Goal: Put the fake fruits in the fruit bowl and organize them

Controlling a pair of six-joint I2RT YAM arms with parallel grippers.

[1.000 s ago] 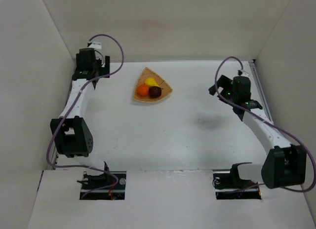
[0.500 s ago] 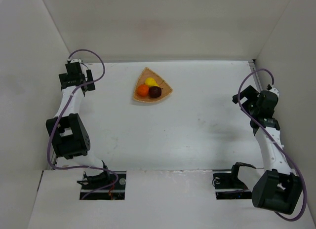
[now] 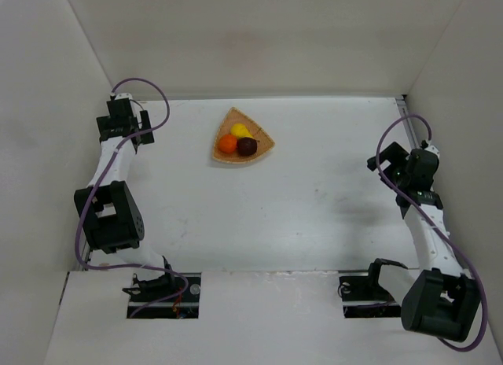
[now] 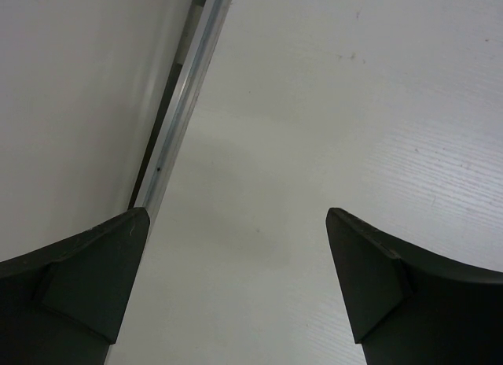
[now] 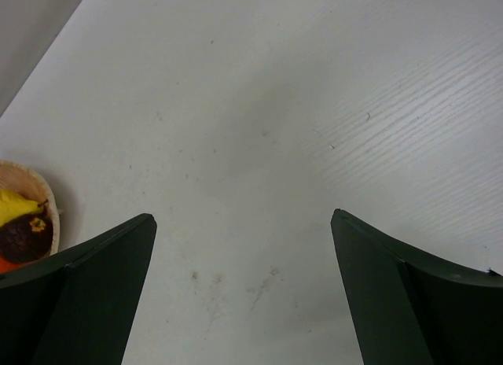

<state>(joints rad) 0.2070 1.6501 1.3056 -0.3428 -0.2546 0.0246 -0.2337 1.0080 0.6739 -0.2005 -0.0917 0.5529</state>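
Table (image 3: 314,215): white. Each wrist view shows only a patch of it. The left wrist view also cuts off the side wall (image 4: 71,105) and a metal rail (image 4: 179,97) at the table edge.

Left arm (image 3: 110,164): folded back along the left wall. From the top view its jaws are too small to read. In its wrist view the left gripper (image 4: 234,223) has fingers spread wide with nothing between them, only the inner tips in frame.

Right arm (image 3: 424,215): folded back by the right wall. The right gripper (image 5: 242,219) is also spread wide and empty over bare table, finger bodies cut off at the bottom.

Fruit bowl (image 3: 262,147): far centre-left of the table, well apart from both grippers. In the right wrist view only a sliver shows at the left edge.

All three fruits are in the bowl, clustered and touching:
- orange (image 3: 227,144), front left, almost fully cut off in the right wrist view
- plum (image 3: 247,146), front right
- pear (image 3: 240,130), behind them, stem not resolvable from the top

Against earlier frames: a second ago both arms reached further inward and have since pulled back to the walls. Over the last half second they shifted only slightly. Bowl and fruits have not moved.
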